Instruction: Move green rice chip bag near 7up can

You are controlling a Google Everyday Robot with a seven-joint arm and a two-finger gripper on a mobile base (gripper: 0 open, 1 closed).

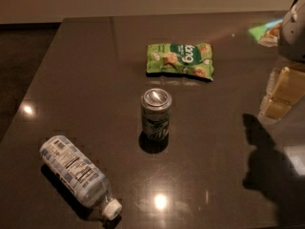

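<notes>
The green rice chip bag lies flat on the dark glossy table, towards the back, just right of centre. The 7up can stands upright a short way in front of the bag, apart from it. My gripper hangs at the right edge of the view, above the table, to the right of both the bag and the can and touching neither. It holds nothing that I can see. Its shadow falls on the table at the lower right.
A clear plastic bottle with a blue-white label lies on its side at the front left, cap pointing right. A green and tan patch shows at the far right behind my arm. The table's left edge runs diagonally beside dark floor.
</notes>
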